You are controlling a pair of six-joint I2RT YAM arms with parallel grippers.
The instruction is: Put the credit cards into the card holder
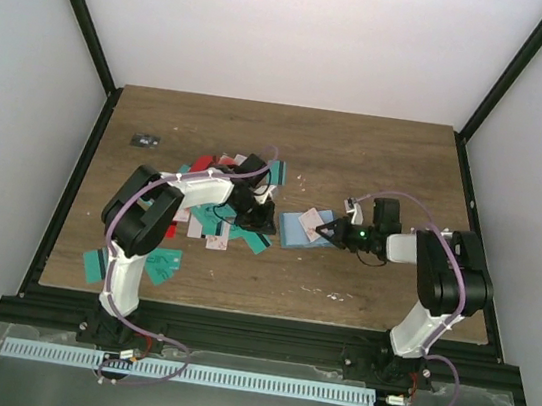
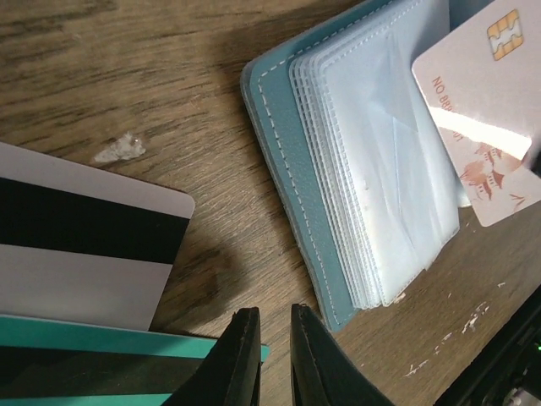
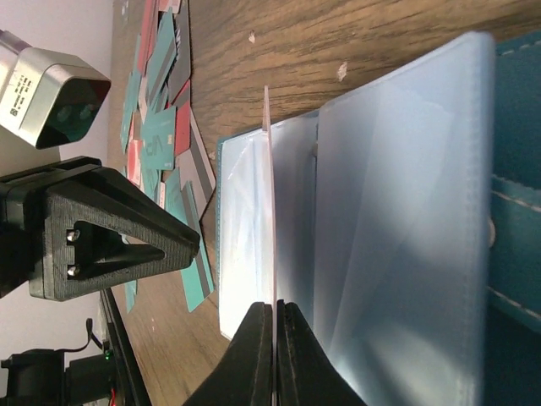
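Count from overhead: one card holder [image 1: 298, 229] near mid-table, lying open, and one heap of credit cards [image 1: 212, 205] just to its left, teal, red and white-pink, too overlapped for me to number. Three teal strays [image 1: 163, 264] lie apart from the heap toward the near left edge, and one small dark object [image 1: 144, 140] sits at the far left of the table [image 1: 378, 158]; I can't make out what it is. My right gripper [image 3: 275, 309] has its jaws pressed together on a single white-pink card [image 3: 270, 194], which I see edge-on from that wrist, standing among the holder's clear sleeves. From the left wrist the same card's face shows over the sleeves: a gold chip at the top corner, reddish blots, and red lettering starting "NO BR", the rest lost in glare. My left gripper [image 2: 270, 315] hangs low over the right edge of the heap, jaws drawn to a narrow slit. A teal card [image 2: 93, 355] runs up to the fingers there, but I can't tell whether it is pinched or only lies beneath them. Beside that teal one I count one black-striped card [image 2: 84, 245], white with a dark band, flat on the wood and just clear of the holder. The holder itself is blue-teal with light stitching along its edge. The left wrist's camera housing carries a small label, too fine for me to read.
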